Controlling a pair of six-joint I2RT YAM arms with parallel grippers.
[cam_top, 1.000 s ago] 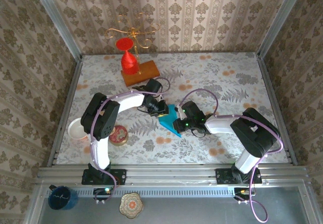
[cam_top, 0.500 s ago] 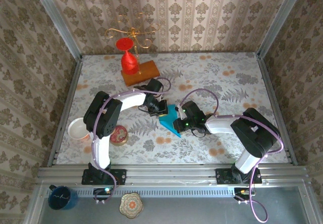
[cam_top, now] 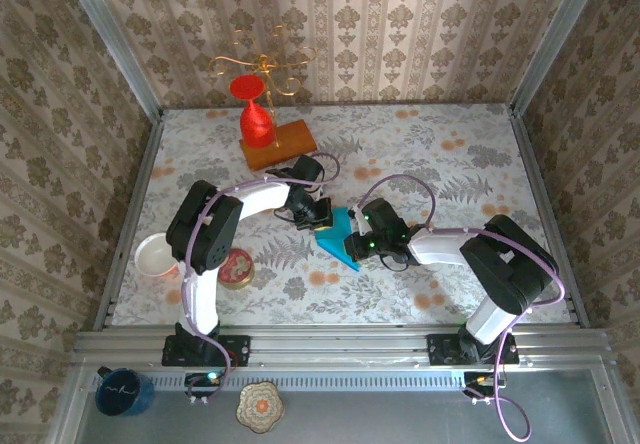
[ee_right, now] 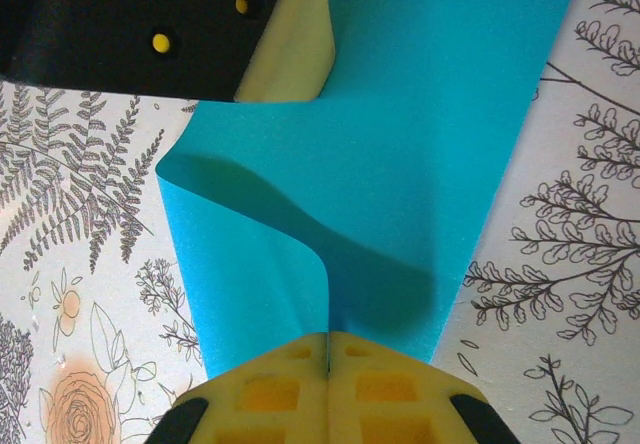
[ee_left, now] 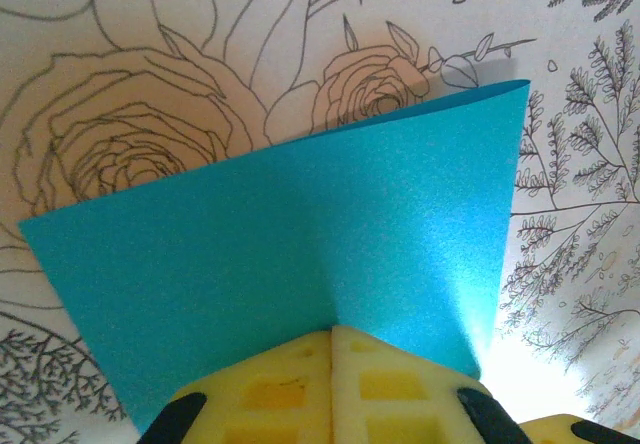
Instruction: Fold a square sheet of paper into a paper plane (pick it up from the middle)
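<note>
- The square sheet of paper [ee_left: 300,254] hangs between the two pincers. The left pincer [ee_left: 332,352] is clamped on one edge, its pads closed together with the teal sheet fanning out ahead of them. The right pincer [ee_right: 328,352] is closed the same way on the opposite edge.
- In the right wrist view the sheet ahead of the right pincer rises into a soft hump and curls over on one side, so it is bowed rather than flat.
- We judge the main risk to be a stray crease: if the pincers come closer, the hump could collapse off-centre and the fold would land askew.
- Pulling apart is the opposite hazard — thin paper pinched at both edges could tear, or slide out from between the pads, since each grip seems to take only a narrow margin.
- A twist of either wrist could skew the edges so they no longer meet.
- The pincers face each other with only the sheet between them; the left finger looms just ahead of the right pincer, so a knock is possible.
- The table [cam_top: 450,164] lies open beyond and outward of the right pincer — the safest way to move.
- Beyond the left pincer, well apart, sit the orange wooden block [cam_top: 285,144] and the red glass [cam_top: 255,114].
- Behind it, by the left arm's elbow, lie a bowl [cam_top: 155,256] and a round tin [cam_top: 237,267], near the side wall.
</note>
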